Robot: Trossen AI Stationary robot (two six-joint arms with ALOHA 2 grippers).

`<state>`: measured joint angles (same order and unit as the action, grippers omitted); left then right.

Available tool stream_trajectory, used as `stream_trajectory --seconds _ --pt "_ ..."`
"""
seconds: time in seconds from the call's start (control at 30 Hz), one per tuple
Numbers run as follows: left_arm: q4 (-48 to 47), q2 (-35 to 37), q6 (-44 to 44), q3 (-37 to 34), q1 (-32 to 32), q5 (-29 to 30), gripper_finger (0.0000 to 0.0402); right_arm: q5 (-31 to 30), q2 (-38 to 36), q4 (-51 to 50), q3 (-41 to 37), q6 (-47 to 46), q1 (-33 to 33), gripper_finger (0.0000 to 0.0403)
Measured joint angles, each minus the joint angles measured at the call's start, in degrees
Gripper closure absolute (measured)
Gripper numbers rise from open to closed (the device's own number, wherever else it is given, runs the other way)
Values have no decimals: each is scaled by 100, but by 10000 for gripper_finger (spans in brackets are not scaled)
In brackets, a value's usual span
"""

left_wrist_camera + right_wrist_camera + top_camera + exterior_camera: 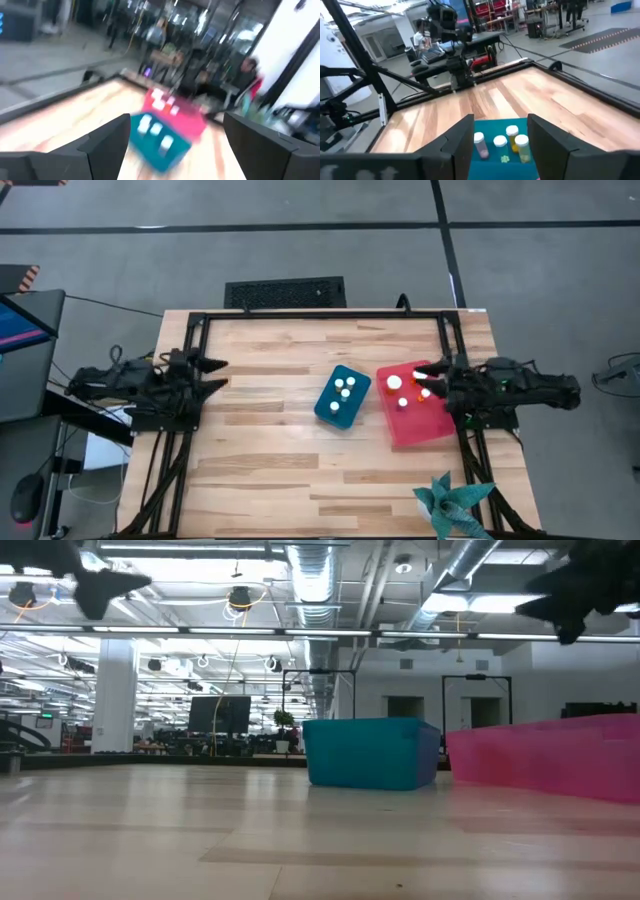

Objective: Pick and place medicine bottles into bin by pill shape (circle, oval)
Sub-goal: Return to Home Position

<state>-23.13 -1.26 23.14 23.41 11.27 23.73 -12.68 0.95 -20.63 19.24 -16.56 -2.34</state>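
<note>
Four medicine bottles stand in the blue bin, near the middle of the surface. At least three more white caps show in the red bin, just beside the blue bin on its right; the count is unsure where the arm covers them.

Right gripper: fingers spread, empty, raised above the far right part of the red bin, over the bottles there. In the right wrist view, the blue bin's four bottles show between the fingers.

Left gripper: fingers spread, empty, at the surface's left edge, well apart from both bins.

Low view: both grippers hang high above the surface.
</note>
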Motion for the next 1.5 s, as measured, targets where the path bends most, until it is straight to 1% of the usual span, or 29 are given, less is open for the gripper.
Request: stream_trajectory --seconds 0.07,0.13,0.23,0.3,0.37,0.5,0.53,0.6,0.67,0.73,0.83,1.0,1.2,1.5 --pt "676 -237 -47 -293 0 -72 90 58 -85 191 -263 0 5 215" --pt "617 -190 -38 -642 -2 -278 90 88 -77 525 -510 -13 12 216" --pt "1496 -47 14 -1017 -2 -413 90 148 -68 1071 -930 11 -41 215" --pt "1635 110 33 -1308 -4 -582 90 336 -85 1636 -1197 79 -101 213" --pt "1970 110 49 -1506 -11 -648 90 623 -80 2132 -1439 155 -165 211" --pt "2066 82 142 -1673 -16 -722 90 703 -80 2665 -1862 59 -281 210" --pt "2049 117 194 -1753 -17 -706 90 707 -70 2669 -1875 36 -303 210" --pt "2313 114 292 -1902 -17 -717 90 707 -60 2718 -1875 35 -357 211" --pt "2601 118 368 -2073 -17 -838 90 707 -75 2666 -1875 128 -416 213" --pt "2654 102 497 -2279 -13 -901 90 707 -82 2664 -1877 191 -467 214" --pt "2726 53 529 -2276 -22 -945 90 642 -76 2419 -1877 161 -482 215" --pt "2721 110 422 -2276 -22 -939 90 607 -79 2464 -1879 155 -467 211" --pt "2716 102 262 -2279 -22 -640 90 605 -77 2422 -1881 -175 -469 214" --pt "2714 101 288 -2281 -22 -680 90 605 -77 2408 -1886 -190 -469 212"
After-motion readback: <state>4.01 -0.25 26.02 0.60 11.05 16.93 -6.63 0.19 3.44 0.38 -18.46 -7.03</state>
